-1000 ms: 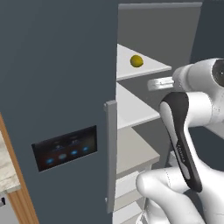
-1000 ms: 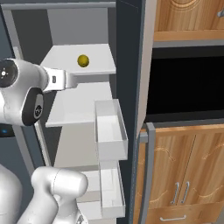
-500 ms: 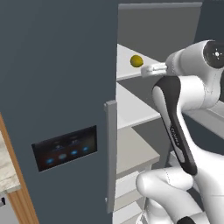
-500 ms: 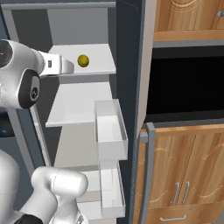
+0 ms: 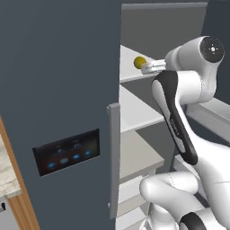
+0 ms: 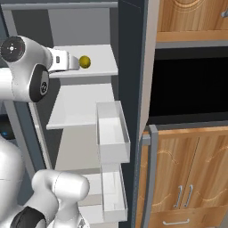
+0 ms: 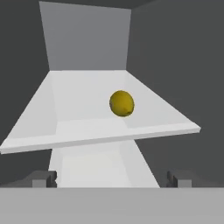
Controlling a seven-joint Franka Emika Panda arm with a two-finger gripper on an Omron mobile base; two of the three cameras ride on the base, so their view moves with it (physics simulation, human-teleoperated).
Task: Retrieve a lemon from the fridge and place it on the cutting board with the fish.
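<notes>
Lemon (image 7: 121, 103): 1, on top white shelf (image 7: 87, 118) of open fridge (image 5: 58, 90). Gripper (image 7: 111, 178): fingers spread wide, empty, now advanced to the shelf edge versus 1 second ago; grasp approach underway.

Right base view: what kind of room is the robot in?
It looks like a kitchen. The robot reaches its open claw into a tall dark fridge with white shelves, where a lemon sits. Beside the fridge are wooden cabinets and a dark built-in oven opening.
</notes>
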